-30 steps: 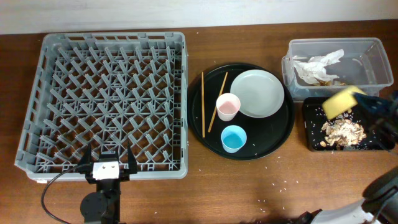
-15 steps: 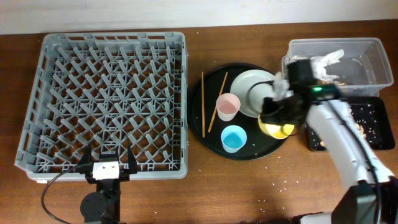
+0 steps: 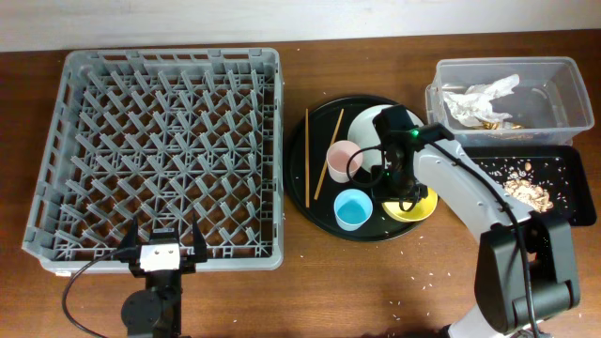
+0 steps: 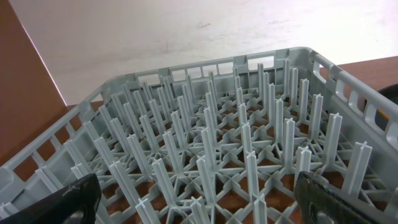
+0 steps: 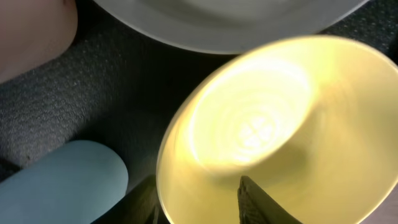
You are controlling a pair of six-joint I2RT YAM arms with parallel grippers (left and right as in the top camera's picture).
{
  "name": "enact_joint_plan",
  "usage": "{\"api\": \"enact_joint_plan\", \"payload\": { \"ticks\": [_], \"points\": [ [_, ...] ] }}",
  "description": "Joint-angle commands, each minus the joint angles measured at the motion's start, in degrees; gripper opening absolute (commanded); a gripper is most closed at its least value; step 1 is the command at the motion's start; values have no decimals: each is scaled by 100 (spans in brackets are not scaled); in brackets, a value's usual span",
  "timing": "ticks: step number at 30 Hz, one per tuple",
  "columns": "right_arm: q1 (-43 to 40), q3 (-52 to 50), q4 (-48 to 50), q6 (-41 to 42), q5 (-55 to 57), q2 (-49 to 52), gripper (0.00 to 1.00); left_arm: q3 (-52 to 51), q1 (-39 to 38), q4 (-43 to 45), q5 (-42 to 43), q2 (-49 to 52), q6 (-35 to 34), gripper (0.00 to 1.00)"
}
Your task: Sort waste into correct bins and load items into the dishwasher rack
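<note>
My right gripper (image 3: pixel 399 188) (image 5: pixel 199 193) is opening at the rim of the small yellow bowl (image 3: pixel 419 208) (image 5: pixel 261 124), one finger inside it and one outside. The bowl stands on the right front of the round black tray (image 3: pixel 319 202). The pale plate (image 3: pixel 366 127) (image 5: pixel 217 18), pink cup (image 3: pixel 340 161) (image 5: pixel 31 31), light blue cup (image 3: pixel 352 208) (image 5: pixel 62 180) and two chopsticks (image 3: pixel 306 160) lie on that tray. The grey dishwasher rack (image 3: pixel 160 66) (image 4: pixel 217 68) holds nothing. My left gripper (image 3: pixel 161 242) (image 4: pixel 199 199) is open at its front edge.
The clear tub (image 3: pixel 554 94) at the back right holds crumpled white napkins (image 3: pixel 479 99). The shallow black tray (image 3: pixel 563 218) in front of it holds tan food scraps (image 3: pixel 526 190). A few crumbs (image 3: pixel 427 279) lie on the wooden table near the front.
My right arm has carried the yellow bowl from over the shallow black tray leftward to the round tray, and it now sits lower at the tray's right front. The left arm has not moved.
</note>
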Motion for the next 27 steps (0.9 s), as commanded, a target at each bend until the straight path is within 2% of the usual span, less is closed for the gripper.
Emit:
{"api": "enact_joint_plan", "payload": {
  "ticks": [1,3,6,11,15,20,21,22,23,24,27],
  "points": [
    [-35,846,-588,48,105,-11,44,-31,28,2,63,-7,70,99],
    [-33,1491,-1119,-184,-133,-13,44,-31,28,4,63,-7,70,99],
    [-26,1963,-1552,-474,-931,-13,50,-31,28,2,63,-7,70,99],
    [83,1497,-1620,-470,-1209,-9,53,-31,28,4,61,-7,70,99],
    [332,765,-1119,-468,-1200,0,53,-31,28,4,63,-7,70,99],
    [369,114,-319,-332,-1032,7,37,-31,28,4,61,-7,70,99],
    [369,24,-210,-289,-1029,7,31,-31,28,2,63,-7,72,99],
    [369,-2,-138,-269,-1014,7,15,-31,28,4,61,-7,72,99],
    [369,-2,-87,-264,-1014,4,7,-31,28,4,61,-7,70,99],
    [367,2,-63,-164,-1012,4,4,-31,28,4,63,-7,70,99],
    [348,11,-28,-118,-1038,0,4,-31,28,4,63,-7,68,99]
  ]
}}
